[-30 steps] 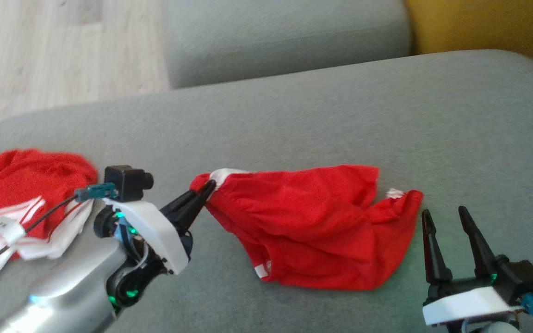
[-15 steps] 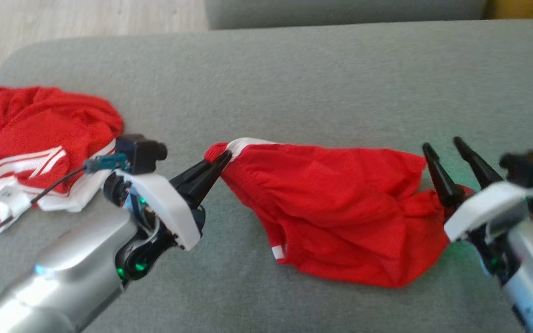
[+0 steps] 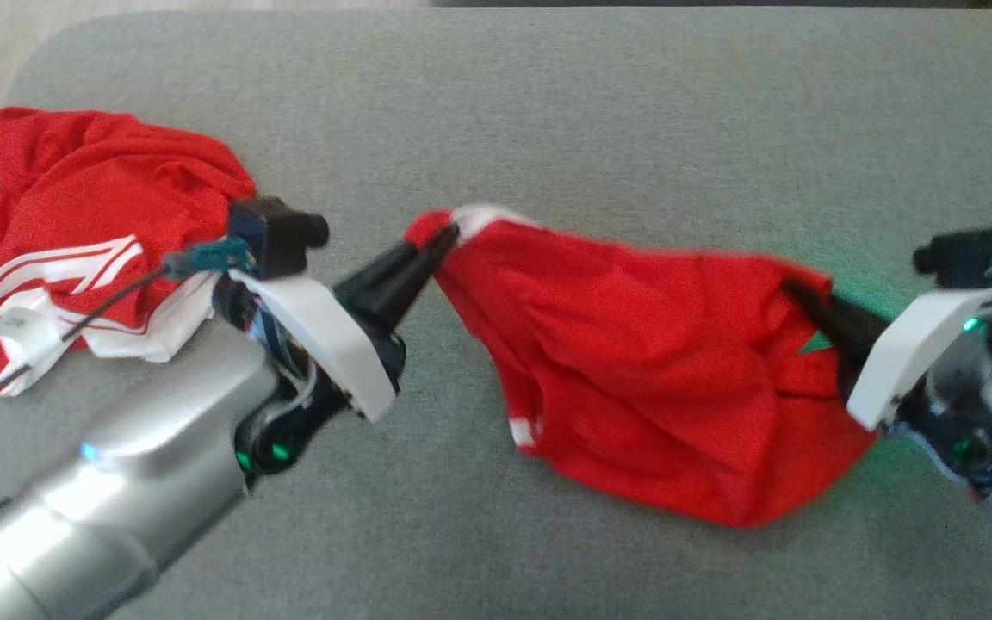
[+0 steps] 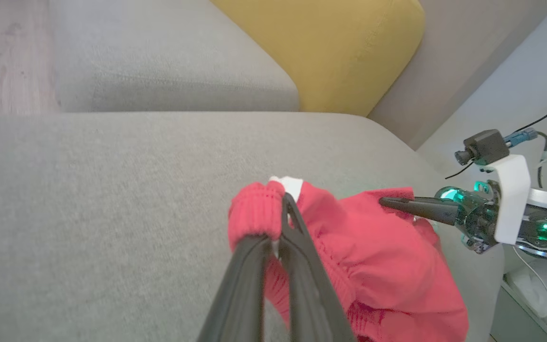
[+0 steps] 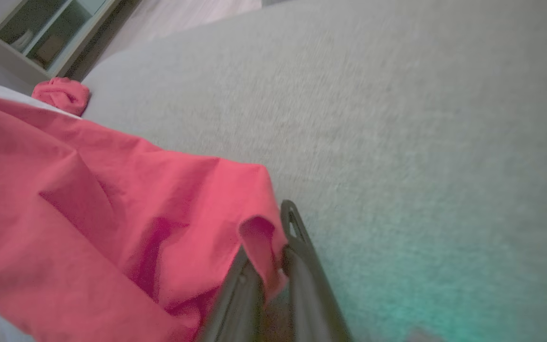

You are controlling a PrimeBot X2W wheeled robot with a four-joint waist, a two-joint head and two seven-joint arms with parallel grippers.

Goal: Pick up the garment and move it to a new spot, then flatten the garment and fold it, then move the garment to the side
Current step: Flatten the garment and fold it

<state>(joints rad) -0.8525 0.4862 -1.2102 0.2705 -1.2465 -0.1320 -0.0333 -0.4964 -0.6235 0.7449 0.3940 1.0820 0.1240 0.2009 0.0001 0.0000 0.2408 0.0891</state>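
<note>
Red garment [image 3: 634,362] lies crumpled mid-sofa [image 3: 634,112]. Left pincer [image 3: 440,245] pinches its waistband end, right pincer [image 3: 793,293] pinches the opposite edge. Grips look set; lift, move, flatten, fold and set-aside not yet done.

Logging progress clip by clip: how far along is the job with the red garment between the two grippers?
Done: the left gripper has its jaws shut on the red garment at a white-trimmed corner, and the right gripper pinches the opposite edge. In hand: the pick-up, with the cloth crumpled and slung between them over the grey cushion. Left: moving it, flattening, folding, setting it aside.
</note>
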